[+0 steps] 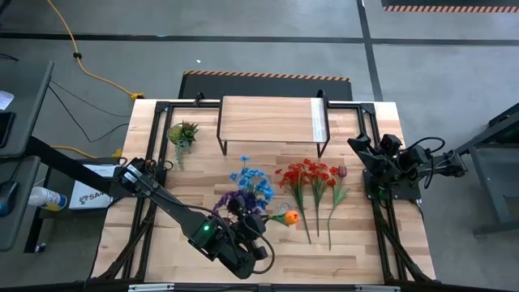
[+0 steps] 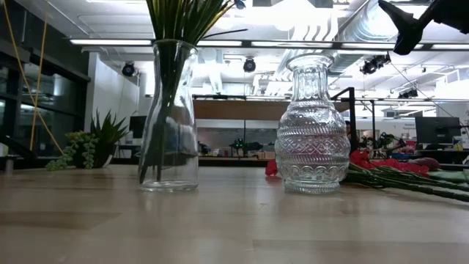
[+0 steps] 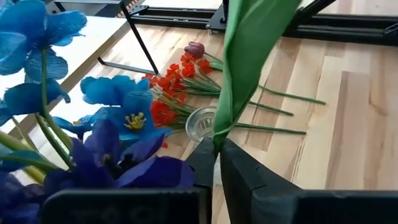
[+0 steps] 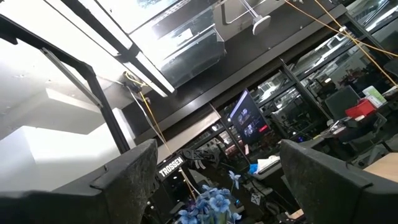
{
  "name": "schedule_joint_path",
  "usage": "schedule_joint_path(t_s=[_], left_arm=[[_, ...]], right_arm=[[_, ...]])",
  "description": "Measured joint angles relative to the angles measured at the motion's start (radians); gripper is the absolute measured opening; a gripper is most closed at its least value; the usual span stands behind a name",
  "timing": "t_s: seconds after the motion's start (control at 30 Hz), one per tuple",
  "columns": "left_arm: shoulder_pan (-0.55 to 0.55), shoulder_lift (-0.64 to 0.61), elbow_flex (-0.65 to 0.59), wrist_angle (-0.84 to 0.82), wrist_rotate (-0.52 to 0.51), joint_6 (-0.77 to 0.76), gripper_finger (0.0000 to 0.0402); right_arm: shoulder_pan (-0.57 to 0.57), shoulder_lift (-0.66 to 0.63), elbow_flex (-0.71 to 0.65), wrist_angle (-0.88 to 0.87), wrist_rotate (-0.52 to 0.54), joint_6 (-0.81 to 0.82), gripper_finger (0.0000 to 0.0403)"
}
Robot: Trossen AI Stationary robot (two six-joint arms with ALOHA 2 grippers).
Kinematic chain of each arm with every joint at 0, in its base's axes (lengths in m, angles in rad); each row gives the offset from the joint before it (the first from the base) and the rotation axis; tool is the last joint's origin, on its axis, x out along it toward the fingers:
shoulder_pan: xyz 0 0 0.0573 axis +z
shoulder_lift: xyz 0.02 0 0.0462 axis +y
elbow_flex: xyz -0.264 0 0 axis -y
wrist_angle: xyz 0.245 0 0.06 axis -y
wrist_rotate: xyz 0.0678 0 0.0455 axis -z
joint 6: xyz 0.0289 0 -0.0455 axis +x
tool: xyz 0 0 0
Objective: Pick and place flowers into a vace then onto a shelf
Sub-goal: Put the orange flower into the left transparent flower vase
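Observation:
My left gripper (image 1: 270,221) (image 3: 217,150) is near the table's front edge, shut on a green leaf of the orange flower (image 1: 290,216). Blue flowers (image 1: 252,182) (image 3: 118,102) and purple flowers (image 1: 233,203) stand with their stems in a smooth clear vase (image 2: 168,117). Beside it stands an empty patterned glass vase (image 2: 311,125) (image 3: 201,122). Red flowers (image 1: 311,173) and a maroon tulip (image 1: 341,171) lie flat on the table. The shelf (image 1: 270,120) stands at the far edge. My right gripper (image 4: 217,180) is open at the table's right side, pointing upward. My left gripper pinches a broad green leaf (image 3: 219,134) of the orange flower between its two fingers. The leaf rises from the fingers and out of the wrist view. In the high view the orange head lies just right of the gripper; whether the flower touches anything, I cannot tell.
A small spiky potted plant (image 1: 182,134) stands at the far left of the table. The stems of the lying flowers (image 1: 320,215) reach toward the near edge. Black frame rails (image 1: 150,162) run along the table's sides.

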Motion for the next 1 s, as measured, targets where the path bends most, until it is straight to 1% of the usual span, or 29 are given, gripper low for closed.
schedule_joint_path(t_s=[0.7,1.0], left_arm=[[0.000,0.000,0.000,-0.025,0.001,0.001,0.0056],[-0.002,0.000,0.000,-0.024,0.030,0.000,0.0052]], right_arm=[[0.000,0.000,0.000,0.000,-0.007,0.000,0.0328],[0.000,0.000,0.000,0.000,-0.007,0.000,0.0328]])
